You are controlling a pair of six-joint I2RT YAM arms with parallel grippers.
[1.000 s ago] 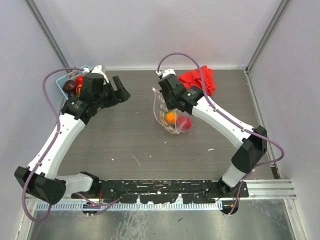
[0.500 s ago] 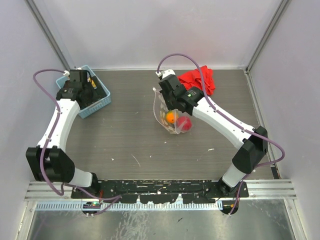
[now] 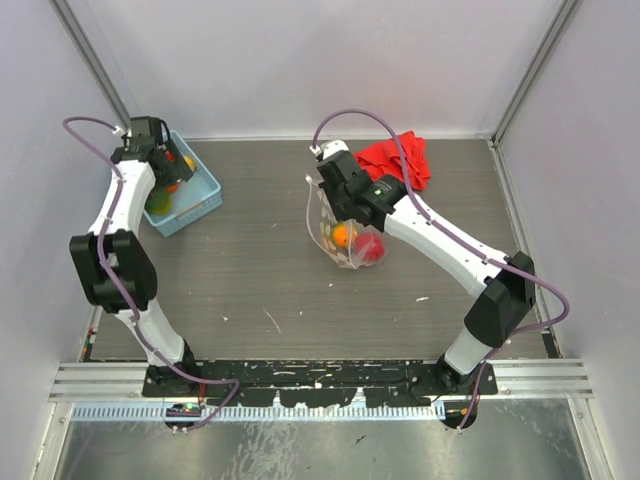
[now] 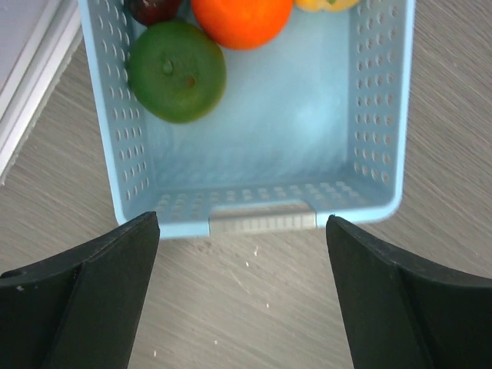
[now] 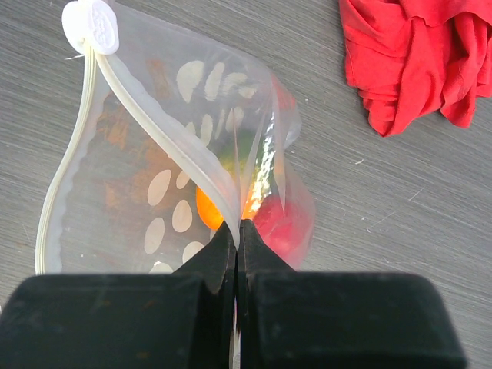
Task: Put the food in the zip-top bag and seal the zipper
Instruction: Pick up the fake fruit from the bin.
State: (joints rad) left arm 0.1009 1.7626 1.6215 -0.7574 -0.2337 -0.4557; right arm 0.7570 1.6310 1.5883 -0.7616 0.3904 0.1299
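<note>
The clear dotted zip-top bag [image 3: 335, 228] stands mid-table, holding an orange fruit [image 3: 343, 235] and a red fruit [image 3: 368, 247]. My right gripper [image 3: 335, 200] is shut on the bag's upper edge and holds its mouth open. In the right wrist view the jaws [image 5: 240, 231] pinch the zipper strip [image 5: 154, 115], which has a white slider [image 5: 92, 27] at its far end. My left gripper [image 3: 160, 165] is open and empty over the light blue basket [image 3: 200, 195]. The left wrist view shows a green fruit [image 4: 176, 71], an orange fruit [image 4: 241, 19], a dark purple one [image 4: 152, 8] and a yellow one [image 4: 327, 4] in the basket.
A red cloth [image 3: 397, 160] lies at the back, right of the bag; it also shows in the right wrist view [image 5: 415, 54]. The basket [image 4: 377, 115] sits in the far left corner against the wall.
My left arm has moved a little further left and come down and now hangs over the basket. The right gripper and the bag have not moved.
</note>
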